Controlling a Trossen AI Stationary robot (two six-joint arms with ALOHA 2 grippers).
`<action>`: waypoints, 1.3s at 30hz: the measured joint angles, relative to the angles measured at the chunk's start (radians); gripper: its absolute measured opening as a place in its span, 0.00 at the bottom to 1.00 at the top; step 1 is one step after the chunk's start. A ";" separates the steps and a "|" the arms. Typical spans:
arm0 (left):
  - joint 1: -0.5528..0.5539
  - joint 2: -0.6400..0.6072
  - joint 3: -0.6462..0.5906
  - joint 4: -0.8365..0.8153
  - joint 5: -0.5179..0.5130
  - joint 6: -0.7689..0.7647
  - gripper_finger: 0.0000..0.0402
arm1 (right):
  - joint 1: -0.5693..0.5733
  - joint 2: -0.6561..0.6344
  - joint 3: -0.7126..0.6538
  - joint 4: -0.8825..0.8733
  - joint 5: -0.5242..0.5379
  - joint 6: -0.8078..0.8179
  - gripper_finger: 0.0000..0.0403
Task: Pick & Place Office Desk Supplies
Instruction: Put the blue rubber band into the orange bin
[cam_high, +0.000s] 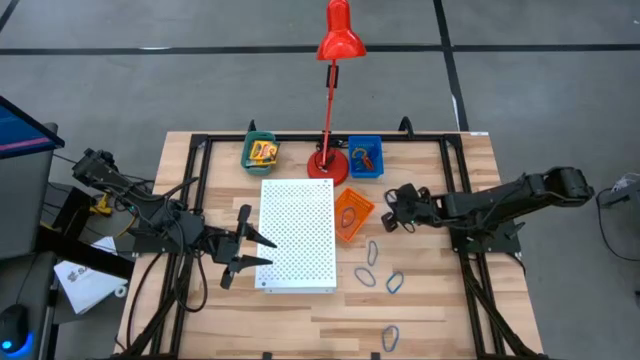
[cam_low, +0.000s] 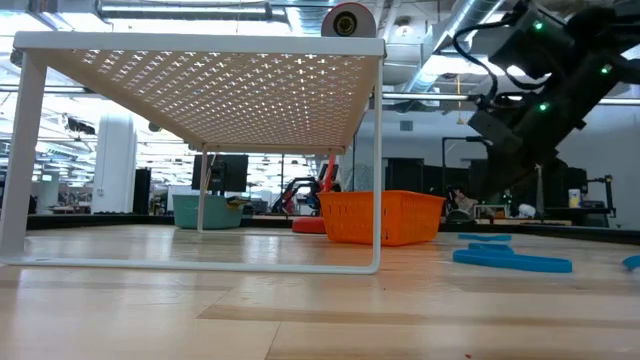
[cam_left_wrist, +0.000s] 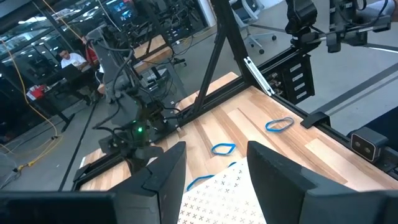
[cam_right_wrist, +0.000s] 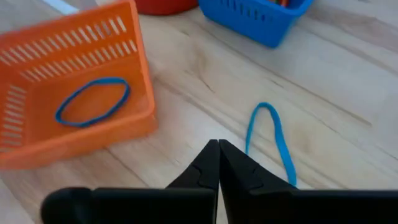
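In the high view the right tool (cam_high: 390, 208), its dark fingers pressed together on nothing, sits right of centre just beside the tilted orange plastic mesh bin (cam_high: 352, 214); the right wrist view shows one thin blue loop (cam_right_wrist: 92, 101) lying inside that bin and another blue loop (cam_right_wrist: 270, 140) on the pale wooden tabletop (cam_high: 300, 320) close to the closed fingertips; the left tool (cam_high: 247, 245), fingers spread and holding nothing, hangs at the left edge of the large white perforated board (cam_high: 298, 235) in mid-frame; more blue loops (cam_high: 366, 276) lie scattered on the tabletop toward the lower right; at the upper centre a green bin (cam_high: 261, 152) holds yellow-and-green printed boxes (cam_high: 264, 151), a blue bin (cam_high: 365, 156) holds small coloured loops, and the tall red desk lamp (cam_high: 331, 100) stands between them.
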 joint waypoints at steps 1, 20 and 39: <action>0.000 0.000 0.000 0.000 0.000 0.000 0.41 | 0.005 0.001 0.000 -0.009 -0.001 0.002 0.01; 0.000 0.000 0.000 0.007 0.000 0.000 0.41 | -0.035 0.003 -0.083 -0.093 -0.012 0.168 0.55; 0.000 0.000 0.000 0.018 0.000 0.000 0.41 | -0.142 0.199 -0.175 0.274 -0.021 0.044 0.46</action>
